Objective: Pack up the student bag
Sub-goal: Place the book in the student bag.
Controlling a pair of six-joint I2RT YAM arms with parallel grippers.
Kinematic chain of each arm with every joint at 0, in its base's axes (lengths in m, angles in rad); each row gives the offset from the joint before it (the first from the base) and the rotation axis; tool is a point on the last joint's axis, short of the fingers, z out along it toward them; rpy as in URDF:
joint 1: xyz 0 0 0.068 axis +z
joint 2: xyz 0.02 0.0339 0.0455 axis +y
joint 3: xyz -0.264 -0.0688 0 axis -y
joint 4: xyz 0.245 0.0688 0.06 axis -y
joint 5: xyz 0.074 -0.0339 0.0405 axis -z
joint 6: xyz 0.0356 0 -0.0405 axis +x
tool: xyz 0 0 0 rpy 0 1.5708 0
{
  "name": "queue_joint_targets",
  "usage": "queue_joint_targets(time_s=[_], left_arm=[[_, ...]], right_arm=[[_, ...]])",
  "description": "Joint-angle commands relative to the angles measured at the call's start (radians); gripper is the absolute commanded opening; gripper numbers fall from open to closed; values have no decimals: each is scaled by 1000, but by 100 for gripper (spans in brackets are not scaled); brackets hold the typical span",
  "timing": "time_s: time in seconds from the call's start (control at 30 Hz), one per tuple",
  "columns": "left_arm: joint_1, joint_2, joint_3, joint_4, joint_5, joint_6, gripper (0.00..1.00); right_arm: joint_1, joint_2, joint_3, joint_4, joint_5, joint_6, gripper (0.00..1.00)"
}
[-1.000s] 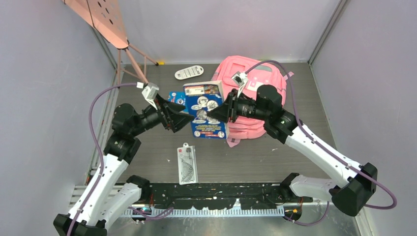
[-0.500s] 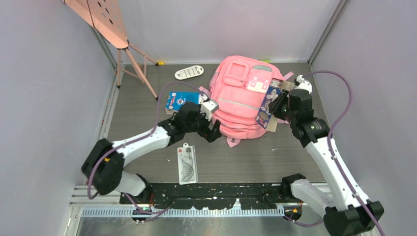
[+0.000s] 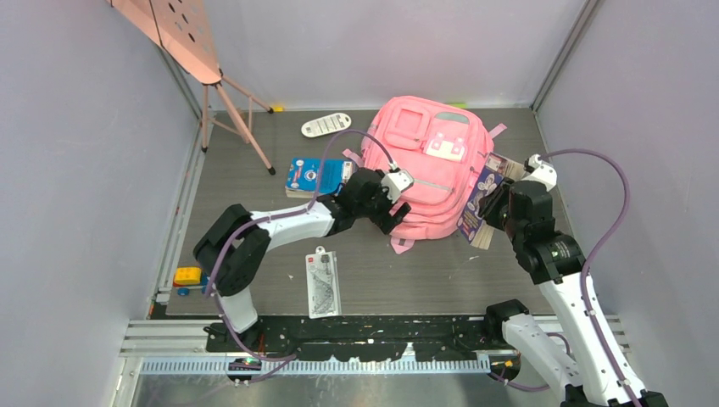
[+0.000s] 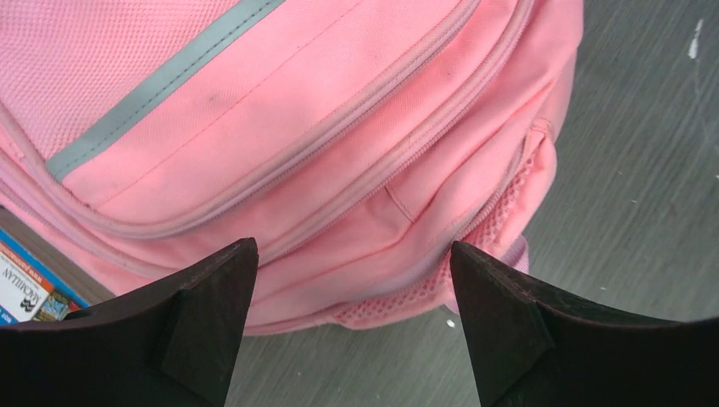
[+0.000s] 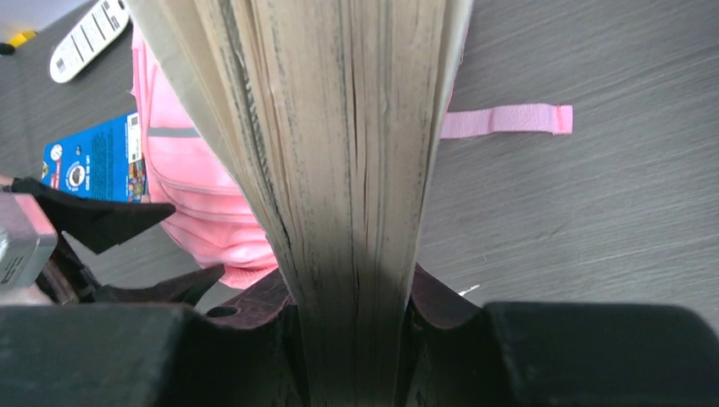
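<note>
The pink student bag (image 3: 424, 170) lies flat at the back middle of the table. My left gripper (image 3: 392, 217) is open and empty at the bag's near left corner; in the left wrist view the bag's zipped pockets (image 4: 339, 144) fill the space above its spread fingertips (image 4: 212, 314). My right gripper (image 3: 487, 206) is shut on a thick book (image 3: 471, 197) and holds it in the air by the bag's right side. In the right wrist view the book's page edges (image 5: 356, 170) stand upright between the jaws.
A blue book (image 3: 315, 175) lies left of the bag. A white flat item (image 3: 326, 125) lies at the back. A clear packaged item (image 3: 322, 281) lies near the front edge. A yellow block (image 3: 187, 275) sits at the left. A pink stand (image 3: 229, 97) leans at the back left. Grey walls enclose the table.
The right gripper has carried the book from the table's middle to the bag's right side. The left arm has let go of the book and reached right to the bag's near left corner.
</note>
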Motion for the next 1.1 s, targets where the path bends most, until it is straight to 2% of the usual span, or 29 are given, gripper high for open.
queue_joint_targets(time_s=[0.0, 0.1, 0.2, 0.47, 0.53, 0.63, 0.87, 1.07], left_arm=[[-5, 60, 76, 42, -41, 87, 85], [-8, 97, 109, 23, -25, 106, 83], [-13, 128, 138, -6, -29, 122, 74], [-50, 114, 164, 2, -70, 124, 16], [-58, 87, 169, 1, -98, 117, 6], [-61, 33, 177, -1, -120, 93, 0], [-61, -67, 209, 1, -128, 11, 0], [-61, -98, 326, -61, -128, -73, 0]], right_arm=[[4, -17, 9, 49, -24, 37, 0], [3, -14, 4, 47, -45, 48, 0], [3, -16, 2, 43, -59, 57, 0], [3, -35, -50, 31, -127, 132, 0], [3, -42, -66, 24, -149, 150, 0], [3, -63, -88, 12, -199, 166, 0], [3, -97, -128, -17, -381, 231, 0], [3, -166, -209, 3, -506, 359, 0]])
